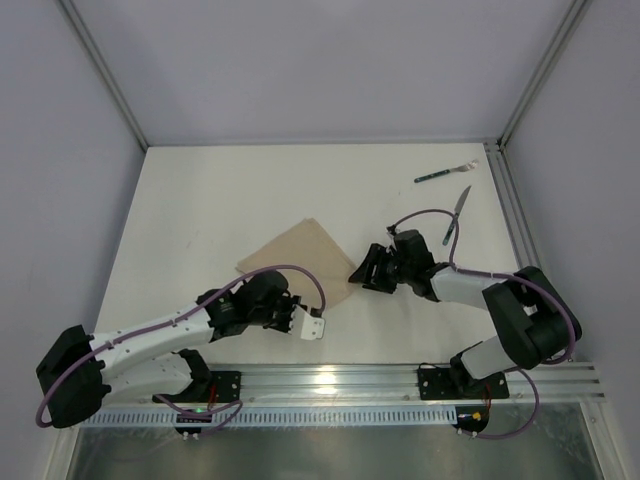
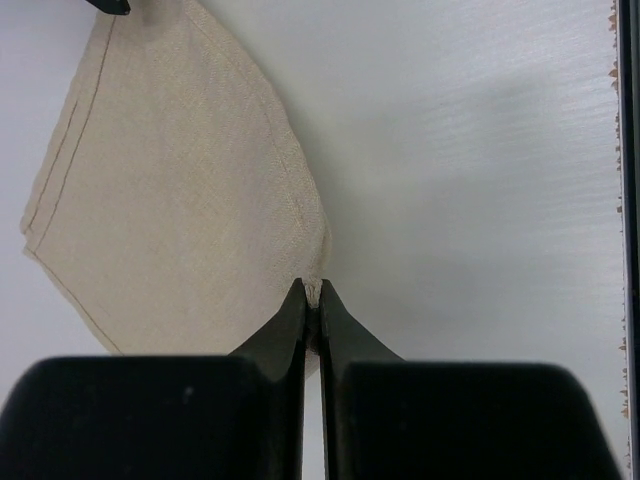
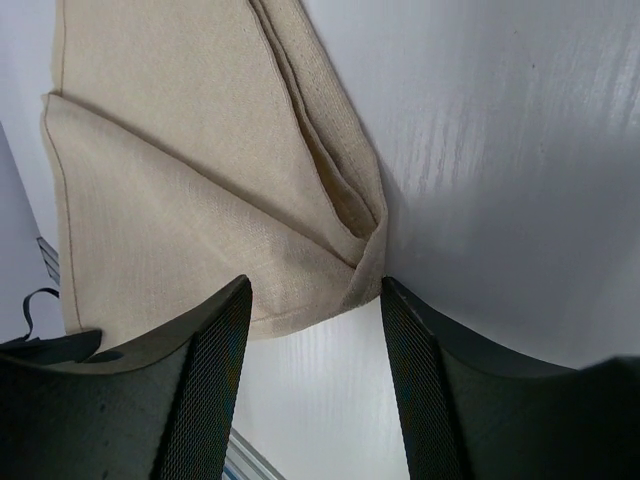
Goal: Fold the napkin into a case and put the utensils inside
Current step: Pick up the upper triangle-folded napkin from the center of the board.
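"Two hands at one cloth: which of them holds it?"

"My left hand (image 2: 312,303) does. Its fingers are pressed together on the near corner of the napkin (image 1: 298,262), which lies part-folded in the middle of the counter (image 1: 220,190). My right hand (image 3: 315,290) is part open and holds nothing; the right corner of the cloth sits between its fingers."

"Which way does the cloth lie from the left hand?"

"Away from me and a little to the left, so I think the next fold carries this corner forward, over the cloth. The fork (image 1: 446,172) and the knife (image 1: 457,215) lie well apart from it, far right, nearer my right arm."
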You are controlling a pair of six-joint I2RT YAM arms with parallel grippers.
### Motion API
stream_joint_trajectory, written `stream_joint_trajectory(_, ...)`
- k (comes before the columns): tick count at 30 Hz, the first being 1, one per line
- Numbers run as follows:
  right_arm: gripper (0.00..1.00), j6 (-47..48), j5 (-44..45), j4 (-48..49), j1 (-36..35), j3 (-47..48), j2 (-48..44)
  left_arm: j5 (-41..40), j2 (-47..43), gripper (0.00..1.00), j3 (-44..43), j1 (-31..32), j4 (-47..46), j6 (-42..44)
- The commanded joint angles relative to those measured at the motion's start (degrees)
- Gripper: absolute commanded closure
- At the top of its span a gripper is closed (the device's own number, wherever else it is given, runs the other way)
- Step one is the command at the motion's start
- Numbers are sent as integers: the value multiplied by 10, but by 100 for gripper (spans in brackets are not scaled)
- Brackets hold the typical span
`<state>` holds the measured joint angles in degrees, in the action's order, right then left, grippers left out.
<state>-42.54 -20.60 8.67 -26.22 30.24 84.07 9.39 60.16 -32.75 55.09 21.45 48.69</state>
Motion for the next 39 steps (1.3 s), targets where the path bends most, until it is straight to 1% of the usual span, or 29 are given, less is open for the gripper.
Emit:
stream_joint_trajectory(1,41,-36,22,35,0,-28,26,-7,-3,100,-13,-3,-4,-20)
stream_joint_trajectory(7,41,-65,27,47,-3,-55,23,-11,-16,100,-19,-18,-25,-46)
stream_joint_trajectory(10,41,-44,39,23,-2,-58,-10,-13,-21,100,-25,-28,-25,-59)
stream_joint_trajectory(11,41,-31,41,8,-3,-55,-40,-12,-21,100,-28,-31,-24,-62)
stream_joint_trajectory(13,41,31,46,-13,-3,-46,-79,-13,-22,100,-28,-35,-19,-70)
stream_joint_trajectory(14,40,57,52,-37,-4,-40,-125,-14,-26,100,-27,-37,-19,-73)
stream_joint_trajectory(15,40,82,61,-47,-10,-30,-151,-13,-27,100,-27,-41,-19,-75)
stream_joint_trajectory(16,39,145,68,-54,-16,-27,-178,-13,-29,100,-28,-44,-18,-82)
stream_joint_trajectory(17,38,177,71,-51,-23,-26,-204,-13,-33,100,-30,-46,-18,-87)
stream_joint_trajectory(18,37,214,65,-39,-31,-36,-258,-13,-35,100,-34,-52,-18,-91)
stream_joint_trajectory(19,37,287,65,-24,-60,-46,-287,-12,-34,100,-36,-54,-16,-96)
stream_joint_trajectory(20,37,327,62,27,-77,-80,-315,-11,-34,100,-41,-57,-17,-104)
stream_joint_trajectory(21,37,364,60,58,-94,-103,-366,-10,-33,100,-49,-60,-16,-110)
stream_joint_trajectory(22,37,403,58,93,-127,-124,-390,-9,-30,100,-53,-63,-15,-112)
stream_joint_trajectory(23,36,479,54,166,-143,-147,-409,-5,-29,100,-58,-65,-12,-121)
stream_joint_trajectory(24,33,512,49,203,-159,-191,-425,-4,-25,100,-70,-67,-7,-123)
stream_joint_trajectory(25,31,540,50,243,-174,-210,-438,-2,-22,100,-75,-70,-4,-125)
stream_joint_trajectory(26,30,585,51,301,-196,-226,-436,4,-21,100,-80,-72,5,-127)
stream_joint_trajectory(27,30,599,57,315,-206,-235,-427,5,-18,100,-84,-75,9,-128)
stream_joint_trajectory(30,29,646,64,315,-237,-206,-349,12,-15,100,-97,-82,23,-130)
stream_joint_trajectory(31,29,656,76,330,-246,-202,-324,13,-15,100,-100,-83,25,-130)
stream_joint_trajectory(32,29,664,79,384,-255,-200,-278,13,-16,100,-100,-85,26,-130)
stream_joint_trajectory(33,29,670,78,412,-262,-200,-256,16,-16,100,-101,-89,29,-130)
stream_joint_trajectory(34,29,675,75,436,-263,-194,-234,19,-15,100,-101,-91,30,-130)
stream_joint_trajectory(35,28,679,73,454,-263,-175,-192,21,-16,100,-101,-93,31,-130)
stream_joint_trajectory(38,28,704,53,465,-263,-143,-131,27,-15,100,-102,-97,33,-132)
stream_joint_trajectory(39,28,705,50,473,-263,-138,-97,27,-15,100,-103,-97,34,-131)
